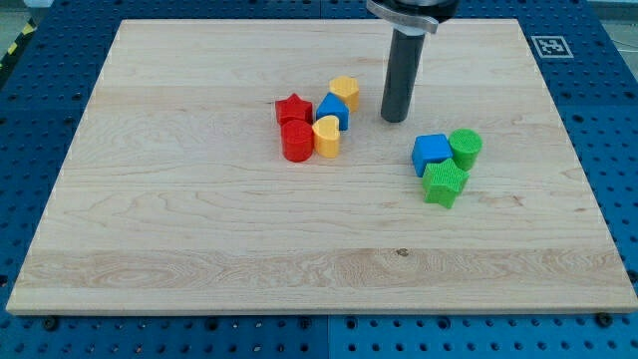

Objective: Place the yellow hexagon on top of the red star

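Observation:
The yellow hexagon (345, 92) sits near the board's middle, at the upper right of a tight cluster. The red star (293, 109) is at the cluster's left, apart from the hexagon, with a blue block (333, 110) between them. My tip (395, 120) rests on the board just to the right of the yellow hexagon and slightly below it, with a small gap. The rod rises to the view's top edge.
A red cylinder (297, 142) and a yellow heart (327, 137) lie below the star. To the right sit a blue cube (432, 152), a green cylinder (466, 147) and a green star-like block (444, 183). The wooden board (179, 219) lies on a blue perforated table.

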Controlling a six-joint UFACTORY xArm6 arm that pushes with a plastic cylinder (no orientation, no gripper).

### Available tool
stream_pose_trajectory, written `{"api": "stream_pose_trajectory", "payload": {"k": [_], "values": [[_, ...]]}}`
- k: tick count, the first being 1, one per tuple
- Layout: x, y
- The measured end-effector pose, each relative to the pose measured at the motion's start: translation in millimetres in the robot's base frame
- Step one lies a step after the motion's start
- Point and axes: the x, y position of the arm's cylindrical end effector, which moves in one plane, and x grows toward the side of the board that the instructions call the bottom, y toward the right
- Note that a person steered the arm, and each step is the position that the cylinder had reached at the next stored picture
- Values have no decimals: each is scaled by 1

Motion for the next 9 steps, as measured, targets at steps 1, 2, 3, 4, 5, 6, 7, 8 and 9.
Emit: {"api": "stream_pose_trajectory", "payload": {"k": [1, 2, 3, 4, 5, 6, 7, 8, 9], "values": [[0, 0], [0, -14], [-7, -14], [-8, -14], [-1, -14], [-14, -14], [-15, -16], [-24, -29], [-41, -33]]}}
